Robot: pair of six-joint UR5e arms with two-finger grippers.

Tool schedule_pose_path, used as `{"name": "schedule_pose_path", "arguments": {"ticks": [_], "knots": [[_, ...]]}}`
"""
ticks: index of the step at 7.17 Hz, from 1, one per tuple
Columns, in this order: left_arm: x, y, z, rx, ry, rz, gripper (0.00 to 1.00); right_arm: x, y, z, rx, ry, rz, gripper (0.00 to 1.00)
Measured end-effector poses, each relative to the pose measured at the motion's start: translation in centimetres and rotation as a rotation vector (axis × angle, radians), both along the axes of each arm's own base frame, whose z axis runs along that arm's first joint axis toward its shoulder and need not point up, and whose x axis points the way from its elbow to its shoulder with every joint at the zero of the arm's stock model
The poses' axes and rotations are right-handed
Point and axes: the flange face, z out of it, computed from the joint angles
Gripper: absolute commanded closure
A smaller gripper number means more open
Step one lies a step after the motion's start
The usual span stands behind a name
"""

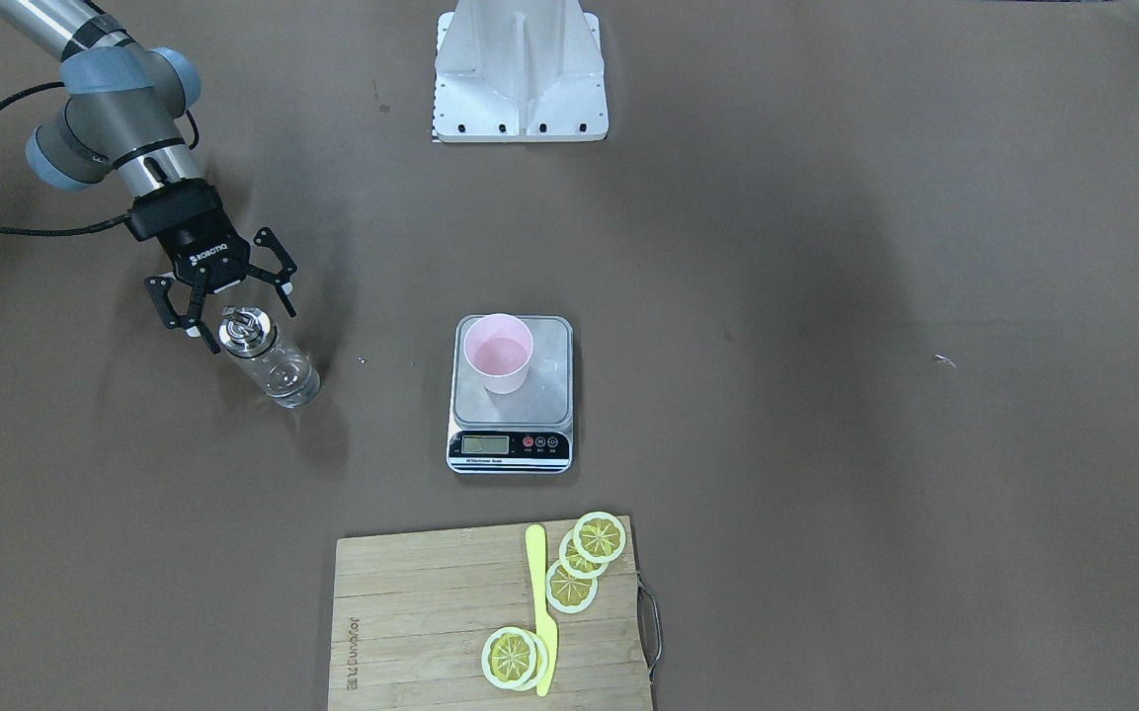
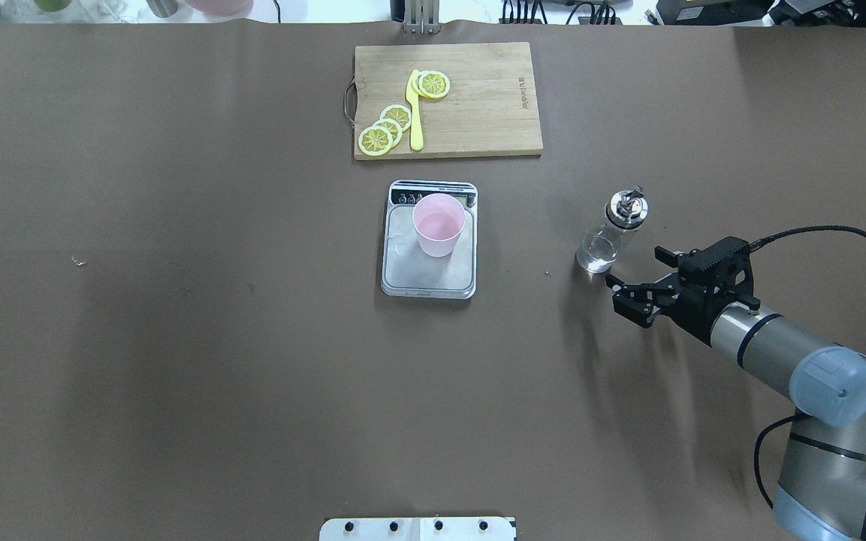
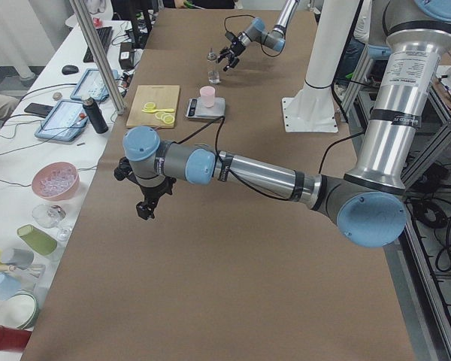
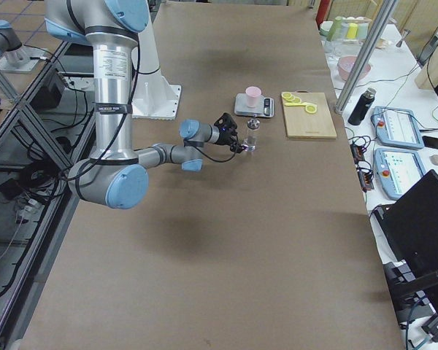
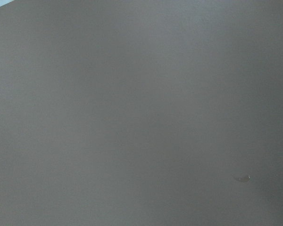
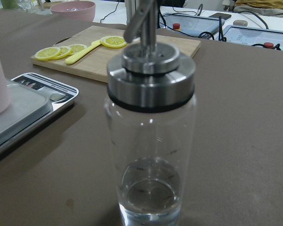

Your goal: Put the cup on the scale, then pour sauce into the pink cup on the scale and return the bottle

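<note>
Cup [image 2: 439, 224] upright on scale [image 2: 417, 274]; bottle [image 2: 613, 233] holds little sauce [image 6: 151, 190]; right pincer [image 2: 637, 276] spread, empty.

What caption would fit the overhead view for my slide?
The open right gripper moves near the upright bottle, while the pink cup stands on the scale.

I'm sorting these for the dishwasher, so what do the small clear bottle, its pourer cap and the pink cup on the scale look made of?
The small clear round-bodied bottle: looks like glass, glossy and see-through, with sharp reflections; clear plastic can't be ruled out.
The shiny pourer cap: apparently polished metal, with a bright silver sheen.
The pale pink tapered cup: probably plastic, matte, opaque and thin-rimmed.
</note>
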Motion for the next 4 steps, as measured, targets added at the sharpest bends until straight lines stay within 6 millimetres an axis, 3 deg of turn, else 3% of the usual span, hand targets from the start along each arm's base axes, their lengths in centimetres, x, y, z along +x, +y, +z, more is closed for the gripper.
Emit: {"name": "schedule_pose_path", "arguments": {"ticks": [2,4], "knots": [[0.0,0.0,0.0,-0.001,-0.001,0.000,0.02,2.8,1.3,0.6,-0.011,0.006,-0.007,0.00],[0.0,0.0,0.1,-0.003,-0.002,0.000,0.02,7.8,1.1,2.2,-0.033,0.045,-0.001,0.00]]}}
